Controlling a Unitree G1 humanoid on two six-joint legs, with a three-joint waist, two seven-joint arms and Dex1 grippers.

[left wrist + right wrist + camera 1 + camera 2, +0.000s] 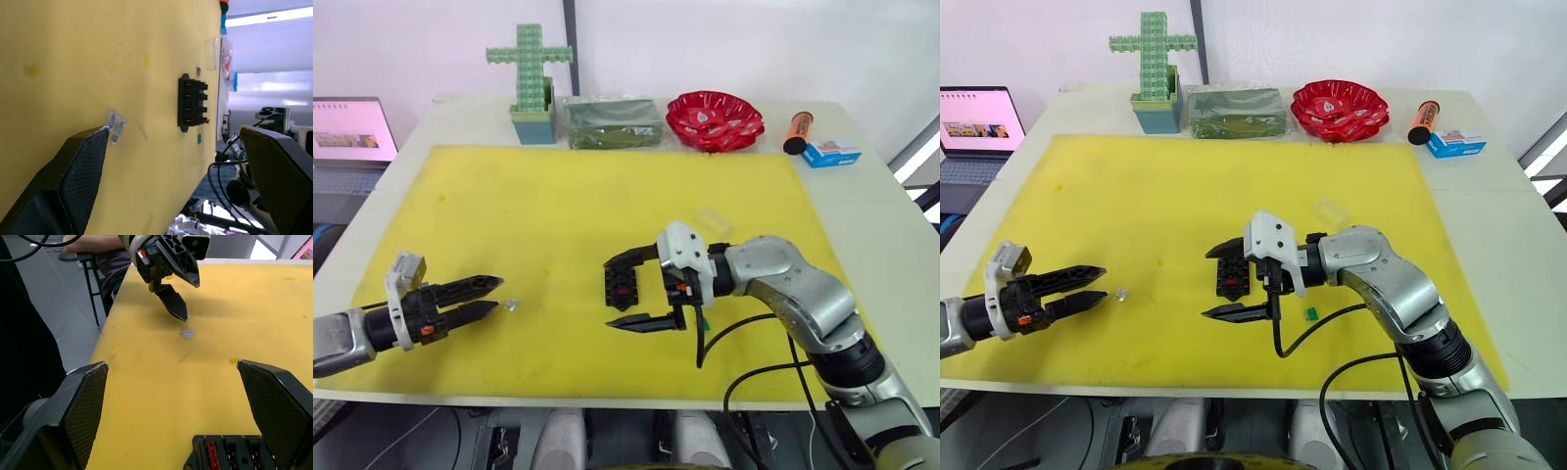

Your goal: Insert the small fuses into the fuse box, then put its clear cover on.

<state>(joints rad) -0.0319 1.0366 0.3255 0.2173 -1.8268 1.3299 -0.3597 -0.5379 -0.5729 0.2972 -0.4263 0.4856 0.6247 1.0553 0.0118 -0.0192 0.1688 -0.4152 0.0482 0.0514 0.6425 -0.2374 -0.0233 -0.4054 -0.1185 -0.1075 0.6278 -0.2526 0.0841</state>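
Observation:
The black fuse box (621,287) lies on the yellow mat (558,196), a red fuse (211,453) seated in one of its slots. My right gripper (608,294) is open, one finger on each side of the box, not touching it. A small grey fuse (512,305) lies on the mat just ahead of my open left gripper (497,293). A green fuse (1310,313) lies by the right wrist. A purplish fuse (198,71) rests beyond the box. Farther back right of the box sits the clear cover (710,217).
Along the table's back edge stand a green cross of blocks (529,59), a wrapped green package (612,122), a red bowl (715,117), an orange marker (798,132) and a blue box (830,152). A laptop (352,132) sits off the table's left.

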